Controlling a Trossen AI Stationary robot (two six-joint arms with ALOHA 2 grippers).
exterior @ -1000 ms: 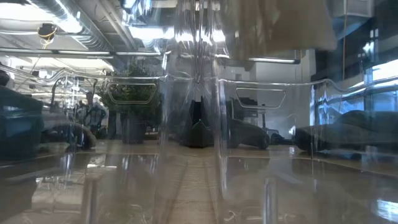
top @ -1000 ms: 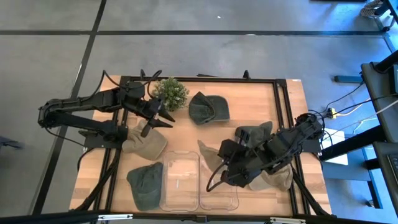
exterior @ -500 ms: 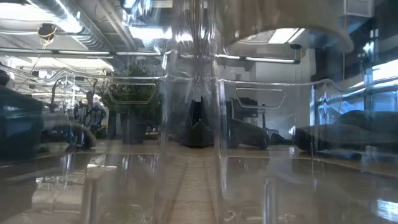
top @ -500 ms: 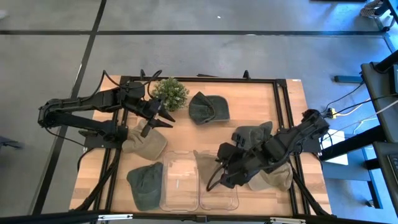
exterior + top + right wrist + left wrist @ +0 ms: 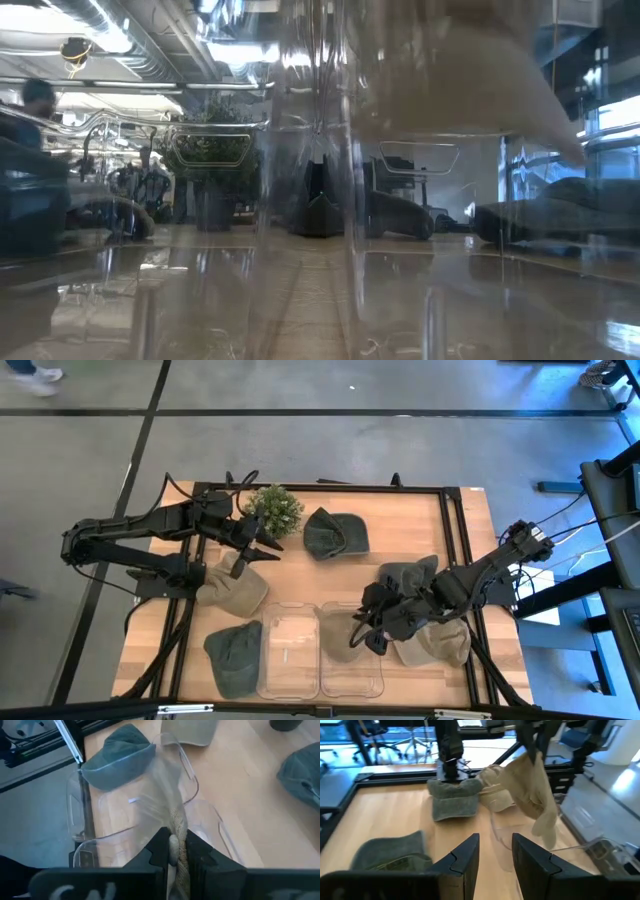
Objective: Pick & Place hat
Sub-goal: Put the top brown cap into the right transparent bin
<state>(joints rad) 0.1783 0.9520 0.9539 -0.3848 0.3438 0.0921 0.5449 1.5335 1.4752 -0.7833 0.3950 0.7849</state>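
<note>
A beige hat (image 5: 530, 785) hangs over the right one of two clear bins (image 5: 352, 685), with my right gripper (image 5: 177, 852) shut on it. Through the bin's wall the low view shows the hat (image 5: 460, 90) as a pale shape high up. My left gripper (image 5: 262, 550) stands open and holds nothing, above the table's far left part beside a beige hat (image 5: 235, 592). More hats lie on the table: dark green (image 5: 335, 532), green (image 5: 232, 655), grey-green (image 5: 405, 575) and beige (image 5: 440, 645). My right gripper pinches a bunched fold of the beige hat (image 5: 176, 827) between its two fingers. The fingers slant down from the table's right side. The hat hangs slack below them over the right bin; I cannot tell whether its lower end (image 5: 547, 837) touches the bin.
The left clear bin (image 5: 268, 650) stands beside the right one at the table's near edge. A small potted plant (image 5: 275, 508) stands at the far left, close to my left gripper. A black frame (image 5: 455, 520) runs around the tabletop.
My right gripper has gone down toward the right bin and a little toward the table's near edge, still shut on the beige hat. The hat has come lower with it and now hangs over the bin.
</note>
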